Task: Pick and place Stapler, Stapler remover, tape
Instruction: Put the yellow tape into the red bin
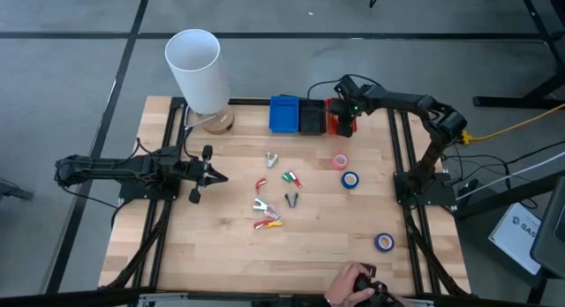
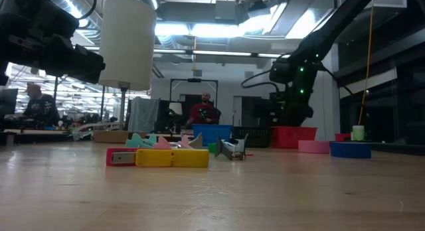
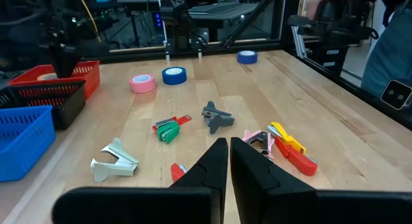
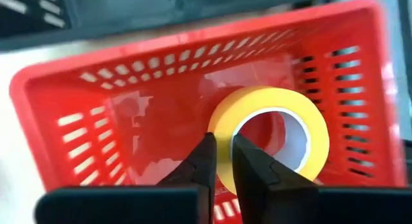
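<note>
My right gripper [image 4: 223, 156] hangs over the red basket [image 4: 96, 121] at the table's far edge [image 1: 340, 122] and is shut on a yellow tape roll [image 4: 309, 127] inside it. A pink tape roll [image 1: 339, 160] and a blue one [image 1: 350, 179] lie flat on the table near the basket. A second blue roll [image 1: 384, 243] lies near the front right. Small staple removers [image 1: 272, 159], a yellow stapler and a red stapler [image 1: 267, 224] lie scattered mid-table. My left gripper [image 1: 221, 177] is shut and empty, left of that scatter. My right gripper holds the yellow roll by its ring wall [image 4: 222, 130], one finger in the open centre and one outside. The fingers come from above, pointing down. The roll lies flat inside the red basket; whether it rests on the basket floor, I cannot tell.
A blue basket [image 1: 284, 114] and a black basket [image 1: 312, 117] stand left of the red one. A tall white cylinder [image 1: 196, 69] stands at the far left. A person's hand [image 1: 353, 285] holds something dark at the near edge. Bare wood lies front left.
</note>
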